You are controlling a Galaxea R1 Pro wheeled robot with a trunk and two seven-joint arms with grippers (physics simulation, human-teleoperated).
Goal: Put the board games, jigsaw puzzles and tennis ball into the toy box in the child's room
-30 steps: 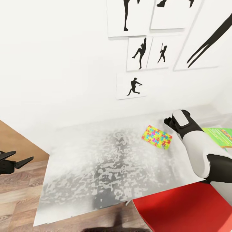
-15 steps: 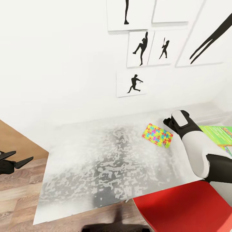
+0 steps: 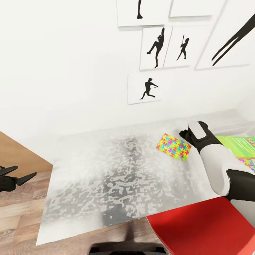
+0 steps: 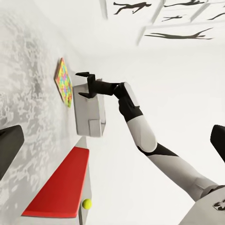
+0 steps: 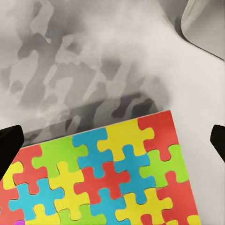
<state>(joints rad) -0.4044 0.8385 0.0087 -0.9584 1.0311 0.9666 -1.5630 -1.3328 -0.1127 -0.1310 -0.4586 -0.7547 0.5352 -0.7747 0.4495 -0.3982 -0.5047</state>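
Multicoloured jigsaw puzzle (image 3: 173, 147) flat on table (image 3: 106, 177), right tool (image 4: 86, 85) open above

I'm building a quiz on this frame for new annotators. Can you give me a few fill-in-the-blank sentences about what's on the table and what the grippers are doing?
1. The jigsaw puzzle lies flat on the ____.
2. The right gripper hangs over the puzzle with its jaws ____.
3. The left gripper hangs beside the table, above the ____ floor.
4. The tennis ball is ____ in colour.

Missing words: table; open; wood-plank; yellow-green
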